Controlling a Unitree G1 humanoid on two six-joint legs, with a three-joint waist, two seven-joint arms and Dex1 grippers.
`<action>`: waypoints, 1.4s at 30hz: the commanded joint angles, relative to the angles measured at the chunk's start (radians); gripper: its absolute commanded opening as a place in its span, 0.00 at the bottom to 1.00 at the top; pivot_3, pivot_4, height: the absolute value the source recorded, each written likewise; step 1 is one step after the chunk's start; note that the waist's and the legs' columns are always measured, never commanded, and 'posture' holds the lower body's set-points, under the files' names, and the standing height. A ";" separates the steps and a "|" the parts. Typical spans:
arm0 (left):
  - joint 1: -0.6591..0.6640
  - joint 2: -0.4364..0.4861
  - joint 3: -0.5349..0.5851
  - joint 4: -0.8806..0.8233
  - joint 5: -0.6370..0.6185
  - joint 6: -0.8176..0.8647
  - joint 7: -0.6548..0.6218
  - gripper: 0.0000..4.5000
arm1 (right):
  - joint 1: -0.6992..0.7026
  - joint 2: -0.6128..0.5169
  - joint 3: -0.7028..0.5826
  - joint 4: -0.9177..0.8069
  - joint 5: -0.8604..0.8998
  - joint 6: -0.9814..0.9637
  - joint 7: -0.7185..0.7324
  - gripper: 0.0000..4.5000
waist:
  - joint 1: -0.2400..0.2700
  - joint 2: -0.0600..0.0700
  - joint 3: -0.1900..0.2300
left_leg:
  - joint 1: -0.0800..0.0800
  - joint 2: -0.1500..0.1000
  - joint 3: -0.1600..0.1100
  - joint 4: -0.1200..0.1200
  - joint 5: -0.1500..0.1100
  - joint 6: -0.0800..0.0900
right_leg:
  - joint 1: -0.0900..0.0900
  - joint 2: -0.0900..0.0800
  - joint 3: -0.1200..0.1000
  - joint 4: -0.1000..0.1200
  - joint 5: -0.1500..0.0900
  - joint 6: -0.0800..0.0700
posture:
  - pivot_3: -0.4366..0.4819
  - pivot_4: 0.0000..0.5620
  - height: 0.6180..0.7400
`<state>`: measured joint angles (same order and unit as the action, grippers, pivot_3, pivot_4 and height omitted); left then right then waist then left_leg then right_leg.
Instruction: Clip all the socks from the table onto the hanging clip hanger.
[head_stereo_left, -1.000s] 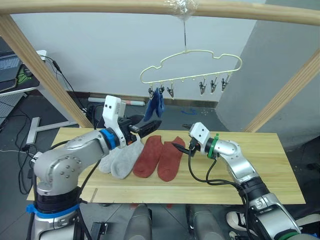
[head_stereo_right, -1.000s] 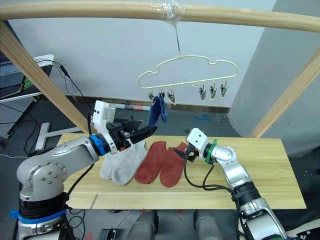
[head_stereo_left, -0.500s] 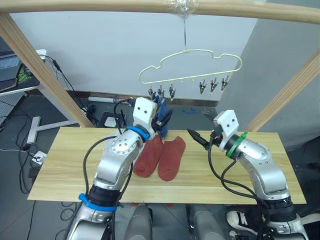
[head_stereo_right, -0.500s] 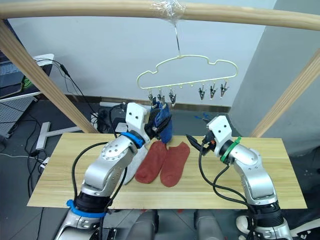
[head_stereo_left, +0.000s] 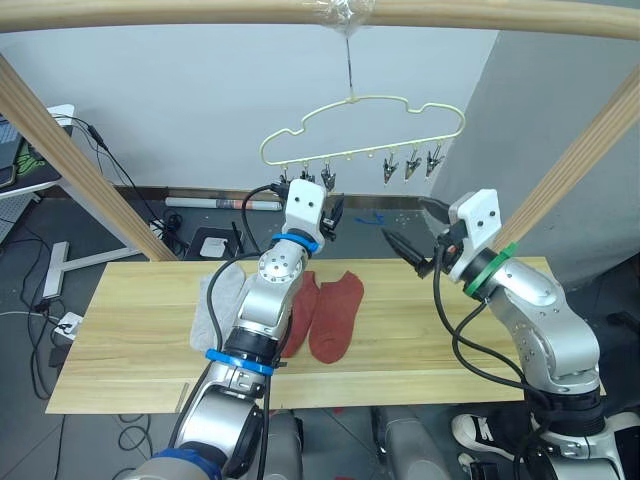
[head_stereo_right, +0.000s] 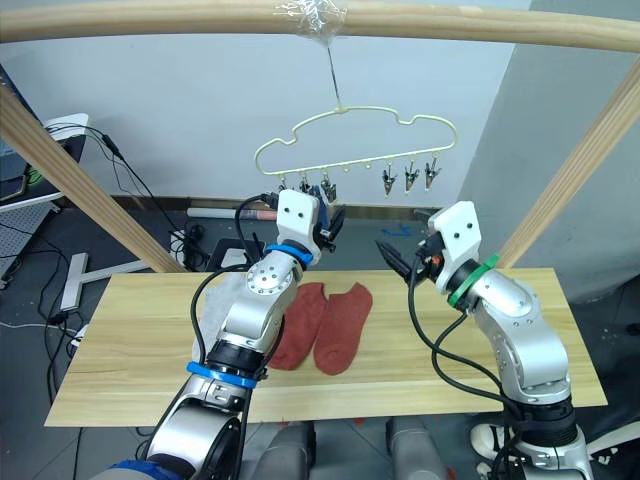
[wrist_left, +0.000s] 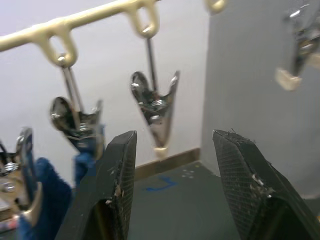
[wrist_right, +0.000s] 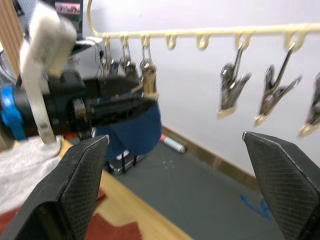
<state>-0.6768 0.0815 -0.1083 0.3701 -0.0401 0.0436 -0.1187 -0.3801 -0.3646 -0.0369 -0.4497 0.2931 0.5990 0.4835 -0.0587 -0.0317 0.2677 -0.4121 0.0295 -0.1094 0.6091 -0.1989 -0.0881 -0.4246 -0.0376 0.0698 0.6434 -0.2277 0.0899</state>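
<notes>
While my left gripper (wrist_left: 172, 190), jaws spread, moves beneath the clip hanger (head_stereo_left: 365, 125) beside the clipped blue socks (wrist_left: 47, 192), my released right gripper (head_stereo_left: 412, 235) hovers nearby; red socks (head_stereo_left: 325, 312) lie on the surface (head_stereo_left: 130, 330).

The robot's left arm reaches forward, its left gripper (head_stereo_left: 333, 212) held well beyond the elbow with both black fingers (wrist_left: 116, 185) spread apart. The right arm bends at the elbow, forearm angled up and inward, its right gripper (head_stereo_left: 412, 228) level with the left one, fingers (wrist_right: 75, 185) parted wide and pointing toward it.
</notes>
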 joint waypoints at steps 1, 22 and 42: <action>-0.040 -0.018 0.012 0.026 0.018 -0.058 0.006 0.54 | -0.007 -0.021 -0.014 -0.051 0.016 -0.004 0.000 1.00 | 0.000 0.000 0.000 | -0.001 0.000 0.000 0.000 0.000 0.000 | 0.000 0.000 0.000 0.000 0.000 0.000 | 0.36 0.45 1.00; -0.081 -0.027 0.049 0.037 0.076 -0.115 0.081 0.54 | -0.034 -0.054 -0.016 -0.072 0.032 0.019 -0.010 1.00 | -0.010 0.000 0.000 | -0.002 0.000 0.000 0.000 0.000 0.000 | -0.002 0.000 0.000 0.000 0.000 0.000 | 0.35 0.44 1.00; -0.109 -0.043 0.062 0.107 0.076 -0.158 0.092 0.09 | -0.044 -0.074 -0.022 -0.079 0.056 0.042 -0.029 1.00 | -0.024 0.000 0.000 | -0.002 0.000 0.000 0.000 0.000 0.000 | -0.002 0.000 0.000 0.000 0.000 0.000 | 0.34 0.44 1.00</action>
<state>-0.7618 0.0427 -0.0523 0.4917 0.0284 -0.0917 -0.0319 -0.4102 -0.4291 -0.0355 -0.4763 0.3358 0.6460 0.4605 -0.0831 -0.0317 0.2677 -0.4146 0.0294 -0.1098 0.6093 -0.1988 -0.0882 -0.4264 -0.0376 0.0694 0.6435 -0.2274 0.0904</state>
